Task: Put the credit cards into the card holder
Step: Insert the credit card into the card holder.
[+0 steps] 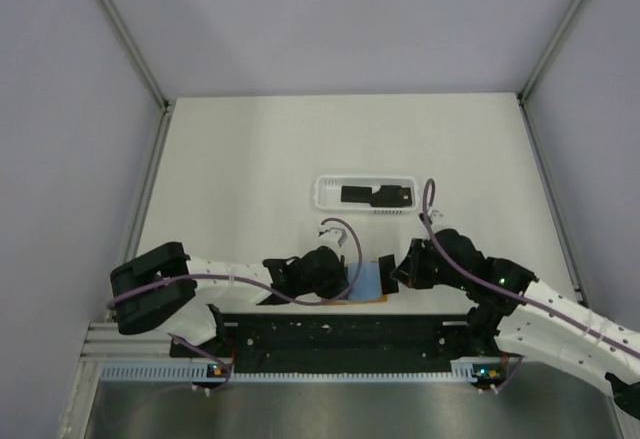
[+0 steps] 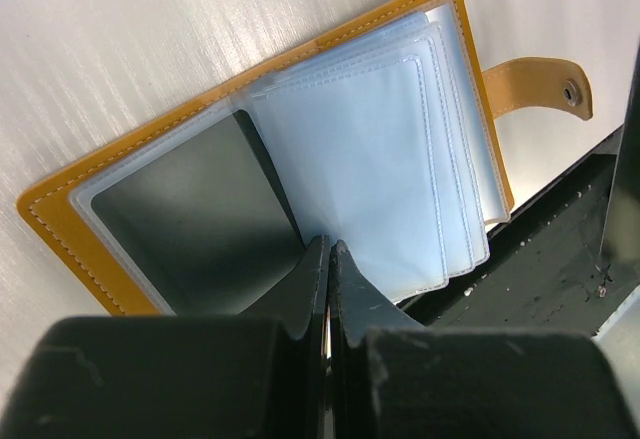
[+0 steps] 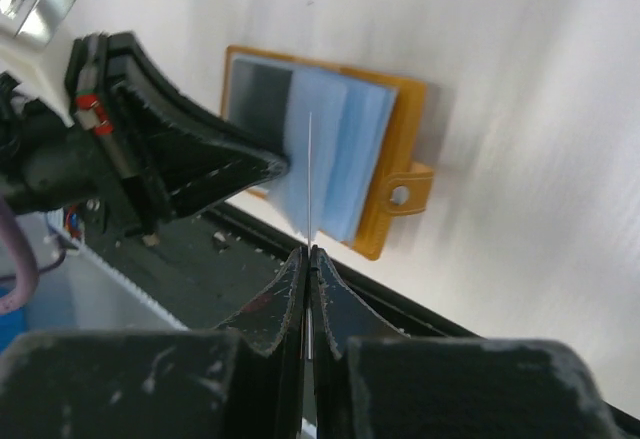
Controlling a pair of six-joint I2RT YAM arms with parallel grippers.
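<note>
Quick tally from where I stand: 1 card holder [image 2: 62,211], w/ 1 snap tab [image 2: 535,87]. Clear sleeves [image 2: 350,159]: approx. 5 fanned, exact no. unclear. Credit cards [image 1: 357,194]: 2 dark ones overlapping in the tray [image 1: 325,187], plus 1 dark card [image 2: 190,209] in a sleeve and 1 held in the right gripper, so 4. Trays: 1. Grippers: 2, i.e. left gripper [image 2: 328,249], right gripper [image 3: 308,252].

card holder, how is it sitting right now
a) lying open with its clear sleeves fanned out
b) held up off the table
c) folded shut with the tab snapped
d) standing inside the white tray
a: the card holder lies open on the table, its clear sleeves fanned out and its tab unsnapped, sticking out to the side.
</note>
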